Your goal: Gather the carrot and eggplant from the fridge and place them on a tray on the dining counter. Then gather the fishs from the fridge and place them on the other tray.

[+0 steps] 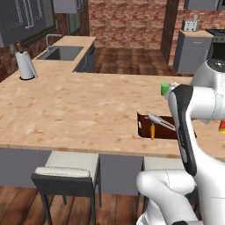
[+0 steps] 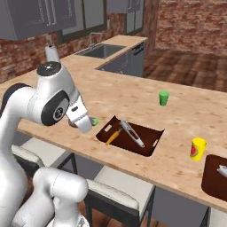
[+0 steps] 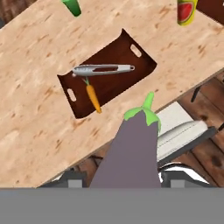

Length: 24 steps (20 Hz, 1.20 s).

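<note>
My gripper (image 3: 124,180) is shut on a purple eggplant (image 3: 133,146) with a green cap, held over the counter's near edge, short of the brown tray (image 3: 124,85). An orange carrot (image 3: 92,98) lies in that tray beside metal tongs (image 3: 103,69). From the right base view the gripper (image 2: 84,123) sits left of the tray (image 2: 148,138), with the eggplant's green cap (image 2: 94,121) peeking out, and the carrot (image 2: 113,136) lies at the tray's left end. The left base view has the tray (image 1: 141,125) and tongs (image 1: 152,131) partly behind my arm.
A second brown tray (image 2: 213,179) at the far right holds a pale grey thing (image 2: 223,169). A green cup (image 2: 164,98) and a yellow can (image 2: 198,149) stand on the wooden counter (image 2: 133,97). Stools (image 1: 68,170) stand under its near edge. A paper towel roll (image 1: 26,65) and sink (image 1: 59,53) are far left.
</note>
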Motion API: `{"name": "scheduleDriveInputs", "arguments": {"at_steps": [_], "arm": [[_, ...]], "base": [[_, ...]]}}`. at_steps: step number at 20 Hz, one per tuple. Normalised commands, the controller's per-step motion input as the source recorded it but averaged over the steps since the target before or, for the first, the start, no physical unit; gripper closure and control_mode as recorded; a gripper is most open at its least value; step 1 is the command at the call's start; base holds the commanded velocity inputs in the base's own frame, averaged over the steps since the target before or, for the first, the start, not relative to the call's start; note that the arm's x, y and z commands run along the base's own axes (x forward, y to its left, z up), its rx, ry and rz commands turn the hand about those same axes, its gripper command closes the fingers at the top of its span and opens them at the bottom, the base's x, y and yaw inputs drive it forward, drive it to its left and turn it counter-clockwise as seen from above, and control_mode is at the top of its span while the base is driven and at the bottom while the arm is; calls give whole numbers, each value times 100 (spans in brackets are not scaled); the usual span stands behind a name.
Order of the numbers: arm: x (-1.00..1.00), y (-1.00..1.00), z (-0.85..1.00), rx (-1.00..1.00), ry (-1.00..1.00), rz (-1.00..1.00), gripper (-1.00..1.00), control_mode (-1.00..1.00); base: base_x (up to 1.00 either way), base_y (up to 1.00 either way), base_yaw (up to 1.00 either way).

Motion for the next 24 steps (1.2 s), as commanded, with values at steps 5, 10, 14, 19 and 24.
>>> {"name": "scheduleDriveInputs", "arguments": {"at_steps": [5, 10, 14, 19, 24], "arm": [[79, -40, -54, 0, 8, -5, 100, -100], [73, -44, -80, 0, 6, -4, 100, -100], [82, -32, -68, 0, 3, -5, 100, -100], [84, -13, -43, 0, 0, -4, 100, -100], [74, -26, -41, 0, 0, 0, 100, -100]], "base": [[0, 0, 0], [0, 0, 0], [0, 0, 0], [0, 0, 0], [0, 0, 0]]}}
